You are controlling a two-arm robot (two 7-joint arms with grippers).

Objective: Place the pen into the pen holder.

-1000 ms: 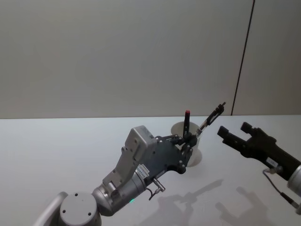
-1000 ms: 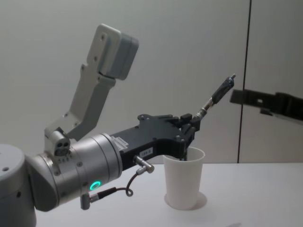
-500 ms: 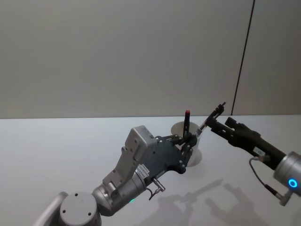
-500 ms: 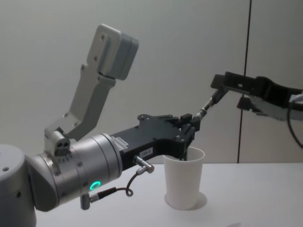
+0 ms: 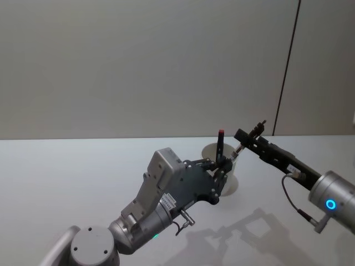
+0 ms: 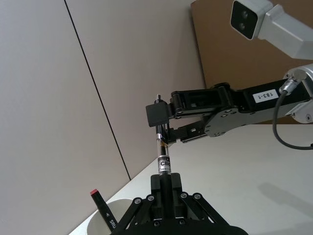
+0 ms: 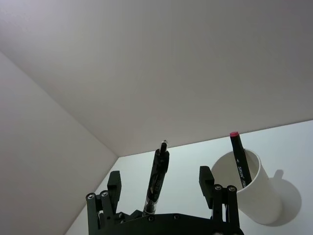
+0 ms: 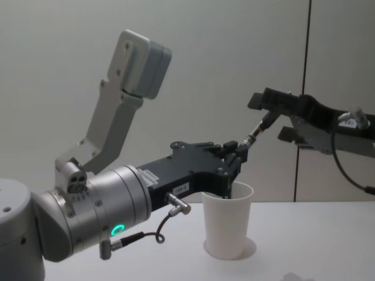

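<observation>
Left hand (image 8: 237,153) grips pen (image 8: 253,136) base; right hand (image 8: 266,117) open, straddling top.

Left pincer (image 5: 224,164) clamped (right (image 5: 248,137) agape)

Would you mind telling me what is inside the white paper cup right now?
A dark marker with a red cap stands in the paper cup, leaning on the rim. Its lower end and the cup's bottom are hidden by the wall.
</observation>
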